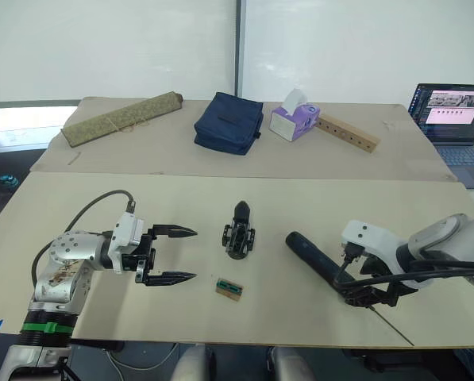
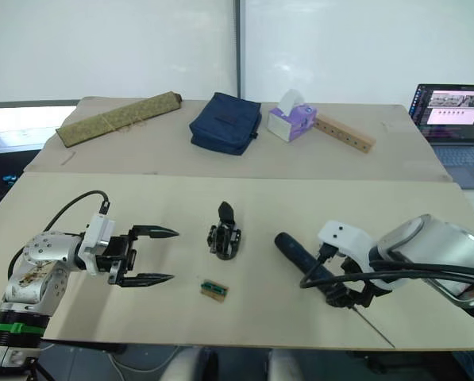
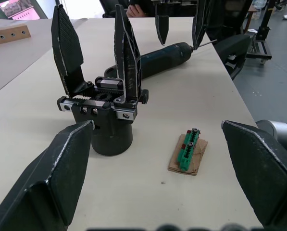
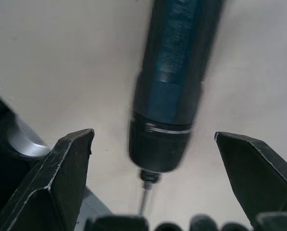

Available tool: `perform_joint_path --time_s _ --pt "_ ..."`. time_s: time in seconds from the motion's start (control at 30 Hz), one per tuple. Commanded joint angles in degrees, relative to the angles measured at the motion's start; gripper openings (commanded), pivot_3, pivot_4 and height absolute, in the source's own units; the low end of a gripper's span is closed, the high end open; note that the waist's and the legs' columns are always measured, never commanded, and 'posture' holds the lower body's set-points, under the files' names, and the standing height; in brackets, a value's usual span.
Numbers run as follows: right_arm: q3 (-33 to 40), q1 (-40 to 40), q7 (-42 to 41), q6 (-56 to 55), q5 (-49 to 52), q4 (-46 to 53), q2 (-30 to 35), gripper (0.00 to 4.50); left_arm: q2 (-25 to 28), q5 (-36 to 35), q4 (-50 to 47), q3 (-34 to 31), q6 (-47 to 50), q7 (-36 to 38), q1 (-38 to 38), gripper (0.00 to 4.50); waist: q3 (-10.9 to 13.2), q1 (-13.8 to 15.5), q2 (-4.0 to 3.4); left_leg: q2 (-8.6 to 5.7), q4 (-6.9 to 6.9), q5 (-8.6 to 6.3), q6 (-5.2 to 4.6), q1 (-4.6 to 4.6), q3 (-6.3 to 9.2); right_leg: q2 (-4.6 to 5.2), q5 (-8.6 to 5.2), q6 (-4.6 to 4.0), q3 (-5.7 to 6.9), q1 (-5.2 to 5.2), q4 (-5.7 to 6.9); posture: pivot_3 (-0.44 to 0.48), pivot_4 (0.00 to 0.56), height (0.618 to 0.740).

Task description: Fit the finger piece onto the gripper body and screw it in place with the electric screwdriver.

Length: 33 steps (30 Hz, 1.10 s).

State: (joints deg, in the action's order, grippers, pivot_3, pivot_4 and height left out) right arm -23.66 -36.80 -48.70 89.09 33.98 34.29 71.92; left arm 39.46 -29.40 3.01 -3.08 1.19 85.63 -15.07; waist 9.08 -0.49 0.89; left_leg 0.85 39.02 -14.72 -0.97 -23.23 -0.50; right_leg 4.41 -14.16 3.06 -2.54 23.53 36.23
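Sitting upright near the middle of the near table (image 1: pixel 78 206): the gripper body (image 1: pixel 239 238), its two fingers rising from it in the left wrist view, the finger piece (image 3: pixel 126 53) among them, already standing in place on the body. Lying just in front of it, apart from it: a tiny tan block with green top (image 1: pixel 230 288). Resting flat on the table to the body's right: the electric screwdriver (image 1: pixel 316 255), thin bit pointing toward the near table edge. Hovering over the screwdriver's bit end: the right gripper (image 4: pixel 155 192), fingers spread wide on either side of the barrel, not touching it. Hanging to the body's left, apart from it: the left gripper (image 1: pixel 173 255), fingers parted, holding nothing. Lying on the far table: a rolled mat (image 1: pixel 121 118), a navy pouch (image 1: pixel 229 121), a tissue box (image 1: pixel 294 121), a wooden bar with holes (image 1: pixel 347 132); a laptop (image 1: pixel 454 121) sitting at the far right
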Motion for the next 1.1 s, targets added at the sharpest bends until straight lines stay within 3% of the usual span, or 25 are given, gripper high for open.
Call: perform_joint_path --time_s 0.03,0.47,0.57,0.73,0.87,1.0,1.1 --pt "-1.41 -1.46 2.43 1.36 -1.07 0.27 -2.38 4.47 -0.21 -0.72 -2.43 -0.11 -0.36 -0.30 0.21 4.50 0.00 -0.15 0.00 0.01 0.00 0.00 0.00 0.01 0.00 -0.02 0.01 -0.01 0.00 0.00 0.00 0.000 0.150 0.740" --pt "-8.53 -3.74 5.79 1.40 -2.51 -3.16 -7.29 4.47 -0.98 -1.31 -5.49 0.81 0.60 -0.28 2.39 4.50 0.00 -0.28 0.00 0.01 0.03 0.01 -0.01 0.02 -0.01 -0.04 0.02 -0.02 0.00 0.03 0.13 0.000 0.150 0.740" --pt "-9.48 -4.92 6.02 1.58 -2.50 -3.80 -8.23 3.67 -0.97 -1.28 -5.76 0.93 0.70 -0.35 2.66 4.50 0.00 -0.30 0.00 0.01 0.03 0.01 -0.01 0.03 -0.01 -0.05 0.02 -0.03 0.00 0.03 0.13 0.000 0.150 0.740" --pt "-10.91 -5.67 6.01 0.69 -2.91 -4.75 -8.76 1.95 -1.04 -1.16 -5.80 1.22 0.62 -0.47 3.00 4.50 0.00 -0.29 0.00 0.01 0.03 0.01 -0.01 0.03 0.00 -0.05 0.02 -0.03 0.01 0.03 0.13 0.000 0.150 0.740" --pt "-11.47 -5.05 5.20 -0.54 -3.11 -4.52 -6.84 1.92 -0.91 -1.22 -5.56 1.29 0.50 -0.46 2.99 4.50 0.00 -0.28 0.00 0.01 0.03 0.01 -0.01 0.05 0.00 -0.05 0.02 -0.03 0.01 0.01 0.13 0.000 0.150 0.740" --pt "-6.98 -2.82 4.27 -2.04 -2.12 -4.42 -5.19 1.92 -0.93 -1.05 -5.25 1.39 0.23 -0.38 2.85 4.50 0.00 -0.07 0.00 0.00 0.04 0.01 -0.01 0.04 0.00 -0.03 0.02 -0.02 0.01 0.00 0.12 0.000 0.150 0.740" --pt "9.70 3.92 0.62 -6.22 2.34 -3.76 -2.18 1.92 -0.49 -1.12 -4.69 1.02 0.02 0.13 2.79 4.50 0.00 0.51 -0.01 -0.02 0.06 0.01 -0.01 -0.02 0.02 -0.02 0.02 -0.01 0.04 -0.01 0.09 0.000 0.150 0.740"
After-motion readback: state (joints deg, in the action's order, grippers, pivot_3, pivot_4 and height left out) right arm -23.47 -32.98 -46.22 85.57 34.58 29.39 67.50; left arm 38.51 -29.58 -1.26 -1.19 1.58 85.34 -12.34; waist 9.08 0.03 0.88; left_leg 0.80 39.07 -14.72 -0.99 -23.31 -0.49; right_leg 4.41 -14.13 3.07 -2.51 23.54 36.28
